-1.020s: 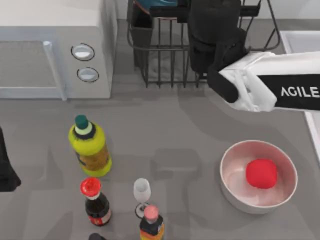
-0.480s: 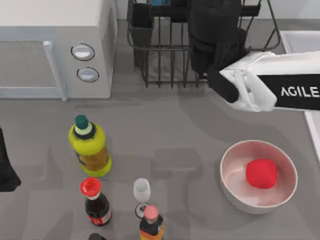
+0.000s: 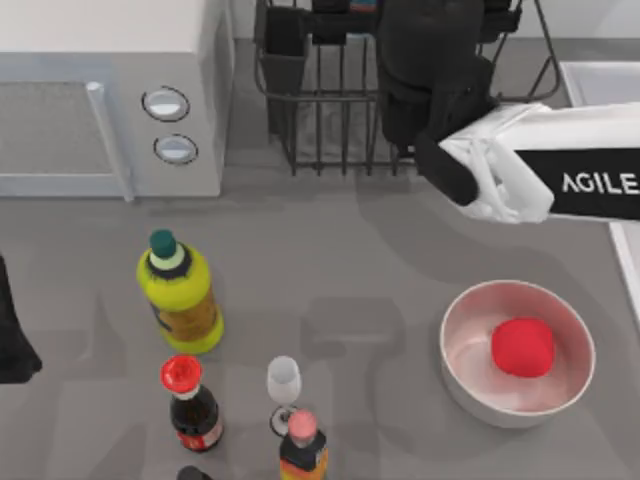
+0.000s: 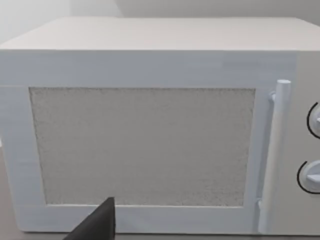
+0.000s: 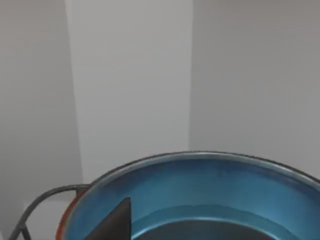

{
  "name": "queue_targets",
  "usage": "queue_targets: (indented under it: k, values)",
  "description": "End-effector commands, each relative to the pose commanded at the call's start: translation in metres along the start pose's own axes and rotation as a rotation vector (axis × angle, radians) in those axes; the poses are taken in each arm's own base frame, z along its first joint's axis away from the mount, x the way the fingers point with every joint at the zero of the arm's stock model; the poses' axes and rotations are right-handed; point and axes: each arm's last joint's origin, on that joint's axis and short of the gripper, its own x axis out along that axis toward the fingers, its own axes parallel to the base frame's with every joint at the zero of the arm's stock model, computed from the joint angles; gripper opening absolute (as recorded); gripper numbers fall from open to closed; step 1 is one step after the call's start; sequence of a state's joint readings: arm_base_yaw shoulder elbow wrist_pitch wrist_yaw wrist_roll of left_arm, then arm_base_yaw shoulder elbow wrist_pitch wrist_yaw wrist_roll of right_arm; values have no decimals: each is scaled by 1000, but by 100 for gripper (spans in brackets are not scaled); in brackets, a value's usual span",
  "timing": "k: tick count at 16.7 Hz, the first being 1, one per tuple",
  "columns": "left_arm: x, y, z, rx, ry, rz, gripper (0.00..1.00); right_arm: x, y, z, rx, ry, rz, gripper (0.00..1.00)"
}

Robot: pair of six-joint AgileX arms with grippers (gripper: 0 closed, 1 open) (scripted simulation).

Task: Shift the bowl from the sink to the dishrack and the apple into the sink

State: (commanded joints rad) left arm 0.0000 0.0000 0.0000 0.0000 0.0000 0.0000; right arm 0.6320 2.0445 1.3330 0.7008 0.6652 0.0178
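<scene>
The teal-blue bowl (image 5: 200, 200) with its reddish rim line hangs just under my right wrist camera, one dark finger (image 5: 114, 222) at its rim. From above, a sliver of the bowl (image 3: 330, 5) shows at the far edge over the black wire dishrack (image 3: 320, 120). My right gripper (image 3: 420, 40) reaches over the rack, shut on the bowl. The red apple (image 3: 522, 347) lies inside a white bowl (image 3: 470, 385) at the front right. A corner of the white sink (image 3: 600, 80) shows at the right edge. My left gripper (image 3: 10, 340) is parked at the left edge.
A white microwave (image 3: 100, 90) fills the back left and faces the left wrist camera (image 4: 150, 125). A yellow-green bottle (image 3: 180, 295), a red-capped dark bottle (image 3: 190, 400), a small glass (image 3: 284, 385) and another bottle (image 3: 302, 445) stand at the front left. The rack's utensil cup (image 3: 283, 50) is at its left corner.
The bowl has slid farther toward the back over the rack, so less of it shows from above. The left arm, apple and bottles have not moved.
</scene>
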Motion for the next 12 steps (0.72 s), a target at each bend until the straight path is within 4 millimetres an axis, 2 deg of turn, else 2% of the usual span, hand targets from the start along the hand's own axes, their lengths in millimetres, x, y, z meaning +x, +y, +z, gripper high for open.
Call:
queue_targets:
  k: [7, 9, 12]
  values:
    - [0, 0, 0, 0, 0, 0, 100, -1, -2, 1, -1, 2, 5, 100]
    - [0, 0, 0, 0, 0, 0, 100, -5, -18, 6, -6, 13, 17, 100]
    - [0, 0, 0, 0, 0, 0, 100, -23, -59, 18, -19, 44, 53, 100]
